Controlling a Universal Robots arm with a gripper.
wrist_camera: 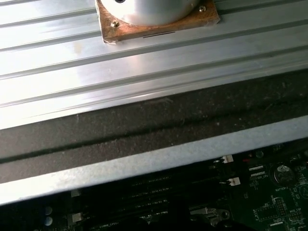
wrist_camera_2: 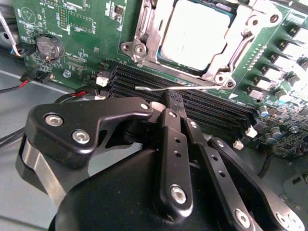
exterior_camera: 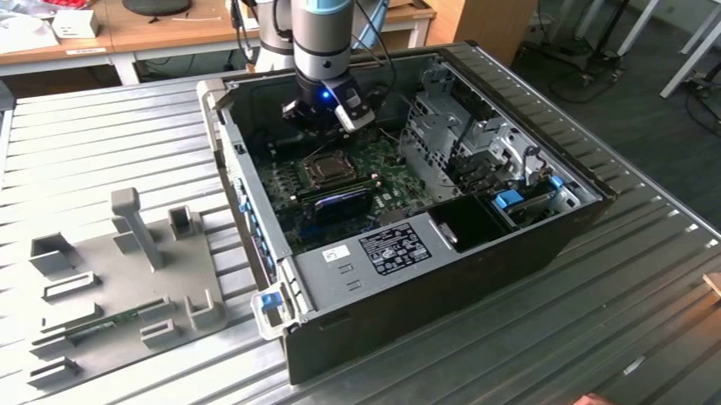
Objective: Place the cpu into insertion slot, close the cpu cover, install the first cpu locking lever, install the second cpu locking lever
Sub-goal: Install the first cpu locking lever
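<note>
One lever [wrist_camera_2: 192,87], second wrist view: thin wire crosswise mid-frame, just past the end effector [wrist_camera_2: 169,99] tip.
Chip [wrist_camera_2: 192,33]: in socket [wrist_camera_2: 144,33], upper centre, beyond lever.
End effector: fingers [wrist_camera_2: 174,139] together.

A ribbed silvery aluminium table [exterior_camera: 631,295] carried an open black computer tower case [exterior_camera: 474,291], lying on its side; a flat grey fixture plate with upright holders [exterior_camera: 107,291] lay beside it, toward the exterior view's left.

Site: I logged a robotics lab | ribbed aluminium bench [exterior_camera: 101,143] carried an opened computer case [exterior_camera: 451,287] | wooden desks [exterior_camera: 192,29] stood far behind | grey fixture plate [exterior_camera: 101,278] near
</note>
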